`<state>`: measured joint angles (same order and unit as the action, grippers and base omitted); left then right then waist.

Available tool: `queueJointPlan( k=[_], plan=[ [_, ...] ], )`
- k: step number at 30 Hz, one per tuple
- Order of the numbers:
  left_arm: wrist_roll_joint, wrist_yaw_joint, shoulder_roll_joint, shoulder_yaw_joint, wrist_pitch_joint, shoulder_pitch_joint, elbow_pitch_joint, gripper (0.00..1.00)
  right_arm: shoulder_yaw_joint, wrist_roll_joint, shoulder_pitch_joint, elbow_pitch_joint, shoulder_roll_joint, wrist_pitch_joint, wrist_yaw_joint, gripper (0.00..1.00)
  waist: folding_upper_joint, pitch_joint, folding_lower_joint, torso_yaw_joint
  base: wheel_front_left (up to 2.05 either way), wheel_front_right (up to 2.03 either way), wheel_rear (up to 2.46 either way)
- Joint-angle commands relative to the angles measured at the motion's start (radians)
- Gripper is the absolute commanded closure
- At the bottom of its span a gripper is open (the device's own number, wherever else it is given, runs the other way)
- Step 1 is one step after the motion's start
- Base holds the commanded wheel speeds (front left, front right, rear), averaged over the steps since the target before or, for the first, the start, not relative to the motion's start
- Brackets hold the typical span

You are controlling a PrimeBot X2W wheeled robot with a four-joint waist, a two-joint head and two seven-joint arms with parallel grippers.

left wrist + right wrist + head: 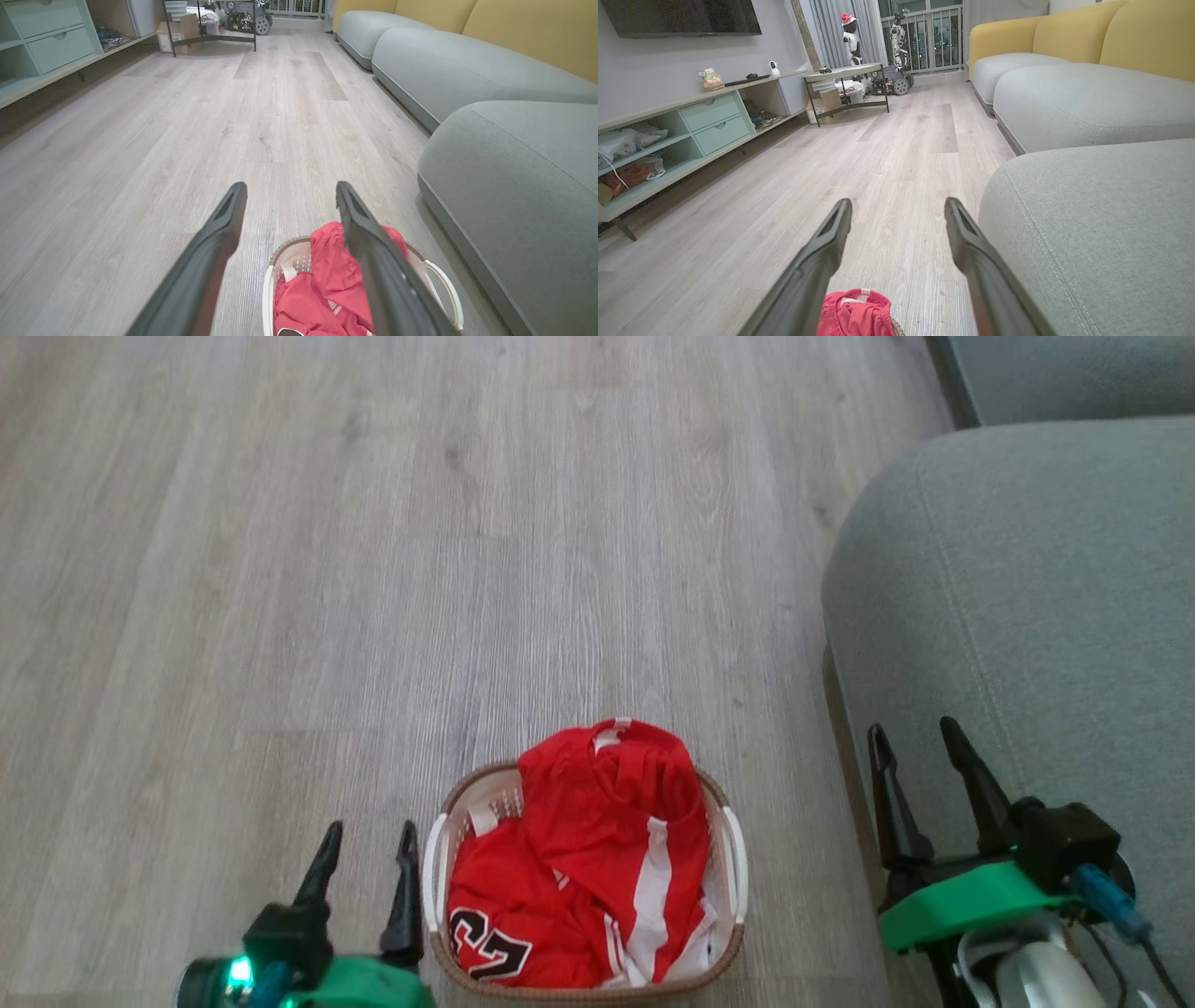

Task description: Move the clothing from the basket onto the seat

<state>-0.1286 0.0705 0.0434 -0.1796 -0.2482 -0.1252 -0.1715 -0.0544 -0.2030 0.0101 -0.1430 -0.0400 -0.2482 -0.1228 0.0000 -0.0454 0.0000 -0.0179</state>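
Note:
The red clothing with white stripes and a number print is heaped in the white basket on the wood floor, its top bulging over the far rim. The grey-green seat rises just right of the basket. My left gripper stands open at the basket's left side, nothing between its fingers. My right gripper is open over the seat's front edge, right of the basket. In the left wrist view the clothing, basket and seat lie beyond my open left gripper. The right wrist view has the open right gripper, clothing and seat.
Bare wood floor stretches ahead and to the left. Further sofa cushions with yellow backs line the right side. A low shelf unit with drawers runs along the left wall, and a small metal-framed table stands far ahead.

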Motion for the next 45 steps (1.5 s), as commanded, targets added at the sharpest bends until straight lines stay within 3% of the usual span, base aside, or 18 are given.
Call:
queueJointPlan(
  k=[1,15,32,45],
  plan=[
    [0.011,-0.004,0.007,0.016,-0.014,0.068,0.018,0.0,-0.015,0.01,-0.051,0.043,-0.01,-0.014,-0.008,0.0,0.0,-0.036,0.0,-0.005,0.0,0.0,0.0],
    [0.054,-0.029,0.007,-0.155,-0.014,0.326,-0.171,0.0,0.051,0.043,-0.231,0.144,-0.01,-0.014,-0.008,0.0,0.0,-0.381,0.0,0.011,0.0,0.0,0.0],
    [0.111,-0.033,0.007,-0.333,-0.014,0.707,-0.63,0.0,0.069,0.044,-0.417,0.26,-0.01,-0.014,-0.008,0.0,0.0,-0.715,0.0,0.101,0.0,0.0,0.0],
    [0.043,0.014,0.009,-0.282,-0.014,0.887,-0.883,0.0,0.056,0.022,-0.496,0.323,-0.01,-0.014,-0.008,0.0,0.0,-0.864,0.0,0.148,0.0,0.0,0.0]
  ],
)
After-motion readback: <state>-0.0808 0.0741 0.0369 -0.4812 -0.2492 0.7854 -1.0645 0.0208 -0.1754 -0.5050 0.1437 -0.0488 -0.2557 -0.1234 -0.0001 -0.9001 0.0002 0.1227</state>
